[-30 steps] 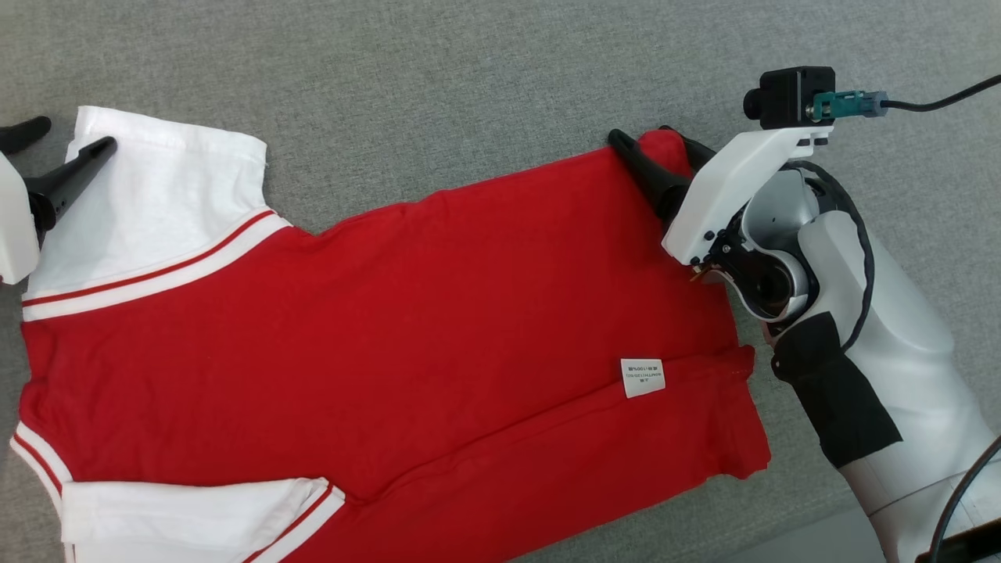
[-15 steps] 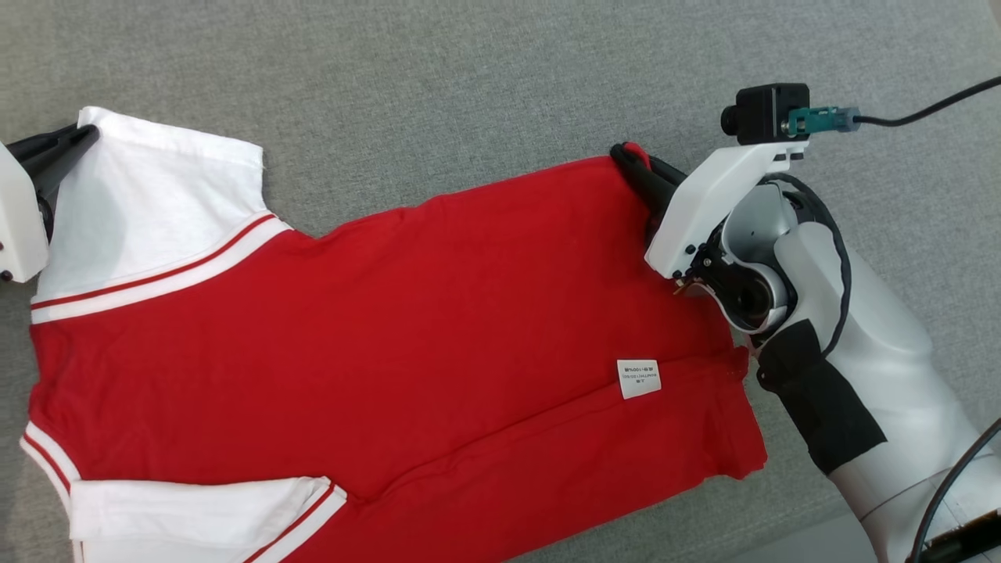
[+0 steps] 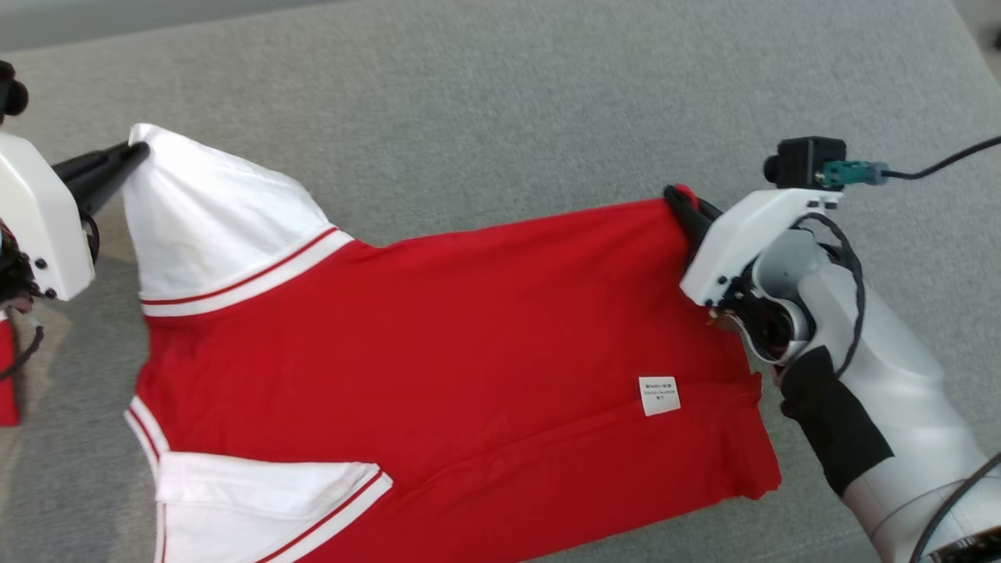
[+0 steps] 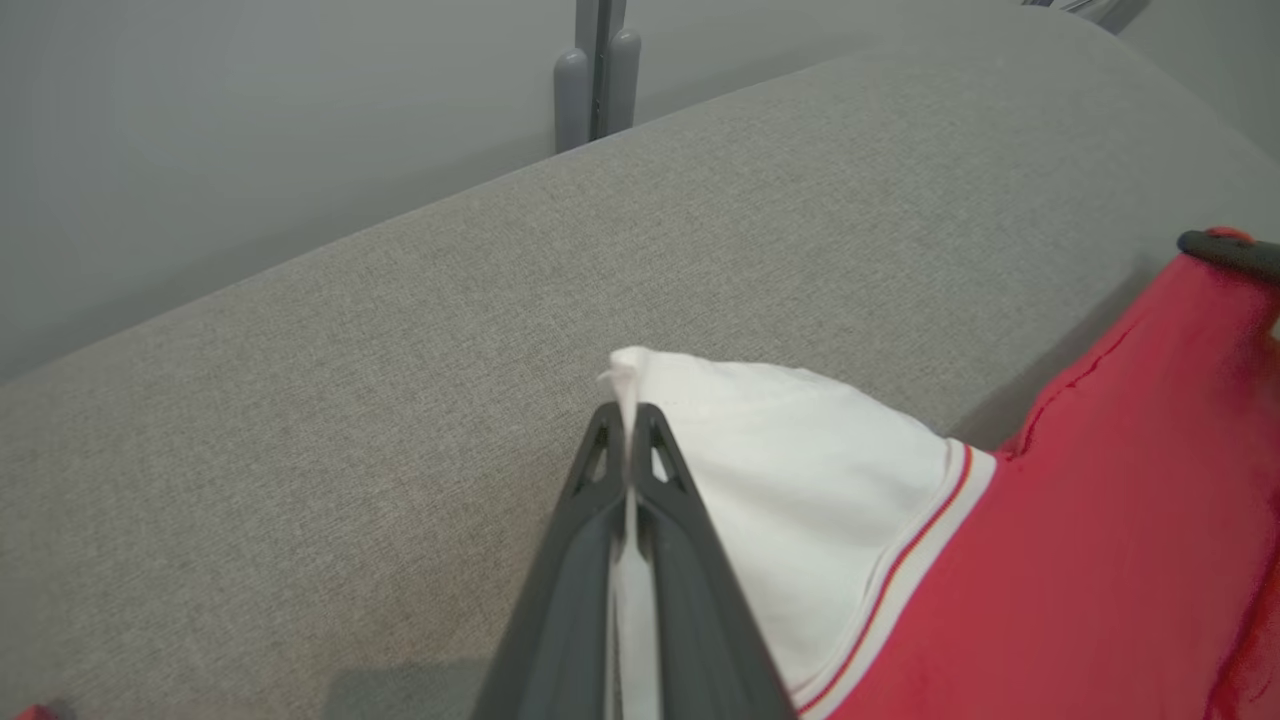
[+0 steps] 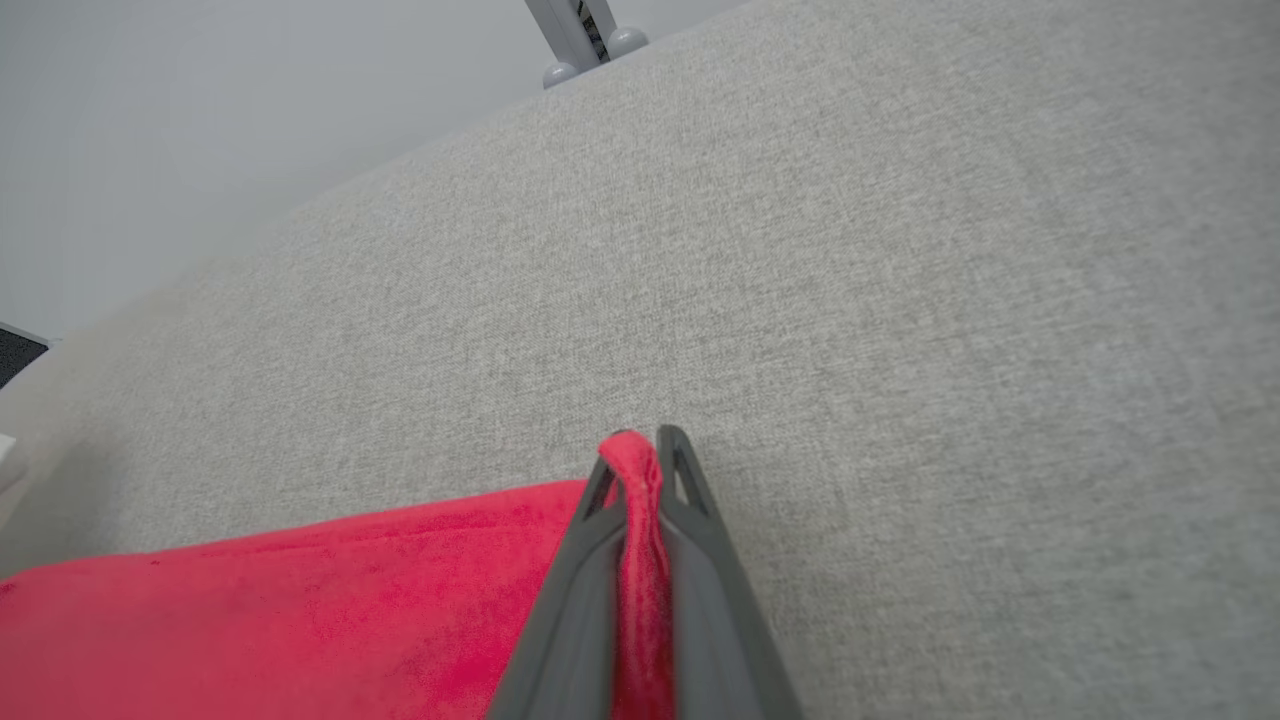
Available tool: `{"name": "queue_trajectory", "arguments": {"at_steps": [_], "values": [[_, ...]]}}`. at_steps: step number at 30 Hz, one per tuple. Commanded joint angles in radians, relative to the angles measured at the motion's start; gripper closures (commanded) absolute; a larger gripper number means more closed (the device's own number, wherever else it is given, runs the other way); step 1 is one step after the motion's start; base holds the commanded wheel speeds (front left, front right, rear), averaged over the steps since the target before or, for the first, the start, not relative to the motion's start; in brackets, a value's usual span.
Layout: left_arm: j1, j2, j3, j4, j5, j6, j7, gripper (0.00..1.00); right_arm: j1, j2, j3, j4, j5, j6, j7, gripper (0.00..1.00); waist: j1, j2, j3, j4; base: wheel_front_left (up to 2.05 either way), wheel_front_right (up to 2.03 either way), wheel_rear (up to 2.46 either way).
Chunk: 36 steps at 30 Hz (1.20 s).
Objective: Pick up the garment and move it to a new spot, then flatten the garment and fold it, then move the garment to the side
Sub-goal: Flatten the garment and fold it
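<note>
The garment (image 3: 438, 336) is a red shirt with white sleeves, spread on the grey padded surface (image 3: 485, 109). My left gripper (image 3: 137, 153) is at the upper left, shut on the far corner of the white sleeve (image 3: 219, 227), which rises off the surface into a peak. Looking along the left fingers, the white cloth (image 4: 780, 470) is pinched between the closed tips of the left gripper (image 4: 628, 412). My right gripper (image 3: 682, 200) is shut on the far red hem corner. That red fabric (image 5: 300, 610) bunches between the closed tips of the right gripper (image 5: 642, 446).
A white care label (image 3: 659, 395) lies on the shirt near the right hem. The second white sleeve (image 3: 258, 500) is folded in at the near left. A grey post (image 4: 597, 70) stands past the surface's far edge. A red scrap (image 3: 6, 375) sits at the left edge.
Both grippers have gone from open to shut on the garment's far corners. The sleeve corner and the hem corner are now raised. The head view has shifted.
</note>
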Motion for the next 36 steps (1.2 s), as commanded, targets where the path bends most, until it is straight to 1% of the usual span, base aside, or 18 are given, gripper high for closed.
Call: {"name": "queue_trajectory", "arguments": {"at_steps": [1, 6, 10, 18, 20, 25, 26, 30, 36], "values": [[0.024, -0.003, -0.004, -0.005, -0.010, 0.000, 0.003, 1.00, 0.019, -0.020, -0.014, 0.019, -0.005, 0.001, -0.010, 1.00, 0.0000, 0.0000, -0.050, 0.038, 0.00, 0.00, 0.00], [0.048, -0.012, -0.007, -0.029, -0.041, 0.000, -0.002, 1.00, 0.036, -0.041, -0.037, 0.052, -0.010, 0.001, -0.011, 1.00, 0.0000, 0.0000, -0.105, 0.069, 0.00, 0.00, 0.00], [0.074, -0.021, -0.010, -0.059, -0.070, 0.000, 0.030, 1.00, 0.053, -0.050, -0.034, 0.038, 0.005, 0.001, 0.024, 1.00, 0.0000, 0.0000, -0.146, 0.084, 0.00, 0.00, 0.00], [0.116, -0.013, -0.014, -0.114, -0.169, 0.000, 0.199, 1.00, 0.104, -0.100, -0.001, -0.020, 0.069, 0.001, 0.199, 1.00, 0.0000, 0.0000, -0.217, 0.103, 0.00, 0.00, 0.00], [0.127, -0.007, -0.015, -0.130, -0.200, 0.000, 0.249, 1.00, 0.118, -0.121, 0.006, -0.033, 0.084, 0.001, 0.242, 1.00, 0.0000, 0.0000, -0.229, 0.105, 0.00, 0.00, 0.00], [0.163, 0.005, -0.015, -0.165, -0.293, 0.000, 0.393, 1.00, 0.148, -0.147, 0.034, -0.072, 0.110, 0.001, 0.325, 1.00, 0.0000, 0.0000, -0.241, 0.108, 0.00, 0.00, 0.00], [0.163, 0.005, -0.015, -0.165, -0.293, 0.000, 0.393, 1.00, 0.148, -0.147, 0.034, -0.072, 0.110, 0.001, 0.325, 1.00, 0.0000, 0.0000, -0.241, 0.108, 0.00, 0.00, 0.00], [0.181, 0.016, -0.015, -0.189, -0.321, 0.000, 0.472, 1.00, 0.159, -0.176, 0.062, -0.113, 0.122, 0.001, 0.358, 1.00, 0.0000, 0.0000, -0.237, 0.112, 0.00, 0.00, 0.00], [0.208, 0.040, -0.016, -0.205, -0.321, 0.001, 0.560, 1.00, 0.155, -0.210, 0.082, -0.126, 0.106, 0.001, 0.344, 1.00, 0.0000, 0.0000, -0.235, 0.118, 0.00, 0.00, 0.00]]}}
